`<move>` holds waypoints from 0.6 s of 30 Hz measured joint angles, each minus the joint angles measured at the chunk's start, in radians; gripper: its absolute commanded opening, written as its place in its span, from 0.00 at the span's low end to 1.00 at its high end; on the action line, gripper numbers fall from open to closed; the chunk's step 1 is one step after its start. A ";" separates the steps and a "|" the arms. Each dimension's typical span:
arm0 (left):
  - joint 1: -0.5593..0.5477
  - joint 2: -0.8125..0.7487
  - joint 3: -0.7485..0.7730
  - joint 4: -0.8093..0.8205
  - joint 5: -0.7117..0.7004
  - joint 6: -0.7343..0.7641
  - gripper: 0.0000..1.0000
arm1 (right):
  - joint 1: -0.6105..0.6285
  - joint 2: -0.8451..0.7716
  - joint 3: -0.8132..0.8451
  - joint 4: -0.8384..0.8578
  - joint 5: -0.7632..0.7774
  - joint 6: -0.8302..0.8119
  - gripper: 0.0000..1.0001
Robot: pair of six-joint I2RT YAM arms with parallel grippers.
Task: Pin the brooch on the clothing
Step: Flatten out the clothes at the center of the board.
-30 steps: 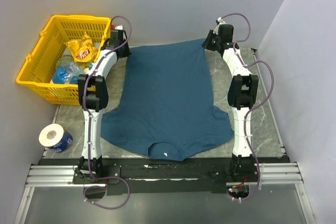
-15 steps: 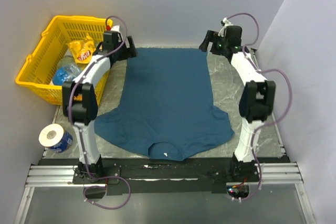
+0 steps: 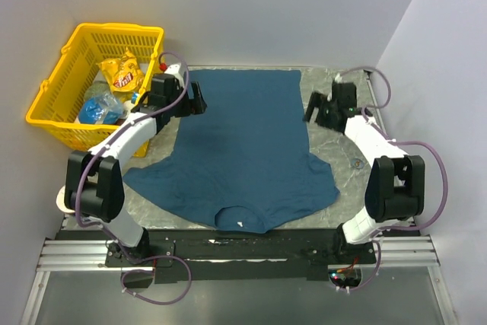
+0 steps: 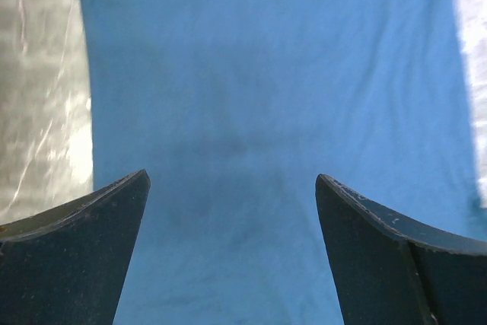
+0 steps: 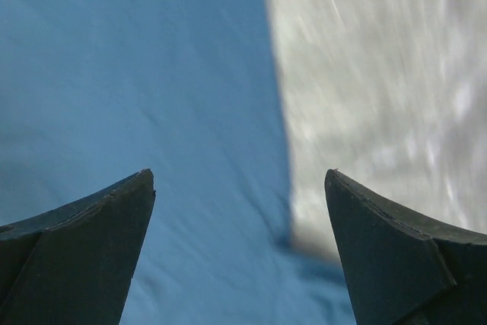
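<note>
Watch the pickup: what looks like the brooch (image 3: 355, 162) is a tiny flat pale disc, so a pinch could slip off or skid it across the surface (image 3: 323, 146). Your right arm (image 3: 373, 138) passes just beside it, so reaching back could sweep it away. The T-shirt (image 3: 243, 142) is soft and may bunch w/o a flat hold. Both sets are released, nothing held. The left fingers (image 4: 76, 256) are over the shirt's upper left, well apart from the disc. The right fingers (image 5: 68, 253) straddle the shirt's right edge. The disc lies on bare surface right of the shirt, closer to the base than the right fingers, not touching them.
</note>
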 measured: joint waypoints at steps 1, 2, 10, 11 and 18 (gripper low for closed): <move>-0.003 0.003 -0.010 -0.006 -0.006 0.001 0.97 | 0.000 -0.005 -0.030 -0.018 0.018 0.004 1.00; -0.006 0.007 -0.012 -0.017 -0.015 0.003 0.98 | 0.000 -0.010 -0.063 -0.038 0.038 0.009 1.00; -0.156 0.018 -0.009 -0.058 -0.112 0.034 0.93 | -0.017 -0.116 -0.208 -0.146 0.174 0.052 0.95; -0.172 0.018 -0.010 -0.062 -0.117 0.034 0.88 | -0.025 -0.126 -0.216 -0.147 0.180 0.057 0.95; -0.232 0.010 -0.128 -0.053 -0.121 0.024 0.63 | -0.109 -0.174 -0.296 -0.171 0.198 0.078 0.90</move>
